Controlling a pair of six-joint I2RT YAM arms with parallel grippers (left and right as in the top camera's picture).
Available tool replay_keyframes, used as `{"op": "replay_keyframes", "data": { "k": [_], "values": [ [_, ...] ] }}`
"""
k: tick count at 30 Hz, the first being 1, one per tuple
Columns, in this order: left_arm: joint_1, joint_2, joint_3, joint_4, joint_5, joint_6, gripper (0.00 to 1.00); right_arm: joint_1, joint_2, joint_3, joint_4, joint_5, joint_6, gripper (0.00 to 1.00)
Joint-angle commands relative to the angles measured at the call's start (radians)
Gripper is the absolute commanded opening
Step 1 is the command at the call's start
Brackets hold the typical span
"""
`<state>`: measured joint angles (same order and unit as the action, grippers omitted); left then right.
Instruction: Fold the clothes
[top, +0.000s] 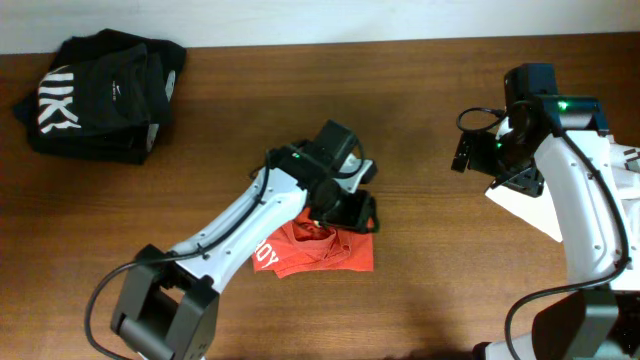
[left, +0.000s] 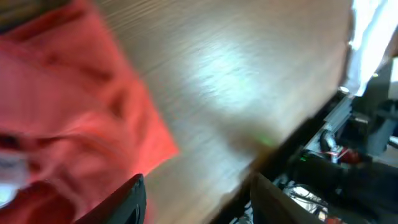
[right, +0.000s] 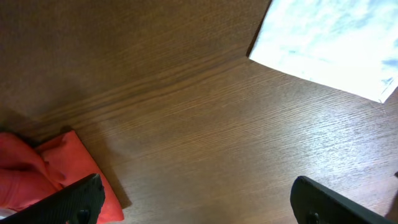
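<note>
A red garment with white letters lies bunched on the wooden table near the middle; it also shows in the left wrist view and the right wrist view. My left gripper hovers over its upper right edge, open and empty. My right gripper is open and empty over bare wood at the right, well apart from the red garment. A folded black garment with white letters sits at the far left corner.
A white cloth lies at the right edge under my right arm and shows in the right wrist view. Bare wood lies between the red garment and the white cloth.
</note>
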<state>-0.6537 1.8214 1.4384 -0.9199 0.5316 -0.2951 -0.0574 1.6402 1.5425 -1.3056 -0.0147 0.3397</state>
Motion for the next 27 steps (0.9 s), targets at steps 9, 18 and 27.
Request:
{"op": "replay_keyframes", "data": {
  "k": [9,18,27],
  "values": [
    [0.018,0.017,0.087,-0.243,-0.327,-0.049,0.55,-0.002,0.001,0.007,0.0,0.02,0.001,0.99],
    [-0.057,0.216,0.099,-0.2,-0.258,-0.071,0.0,-0.002,0.001,0.007,0.0,0.02,0.001,0.99],
    [-0.211,0.198,0.103,-0.188,-0.285,-0.08,0.29,-0.002,0.001,0.007,0.0,0.02,0.001,0.99]
  ]
}}
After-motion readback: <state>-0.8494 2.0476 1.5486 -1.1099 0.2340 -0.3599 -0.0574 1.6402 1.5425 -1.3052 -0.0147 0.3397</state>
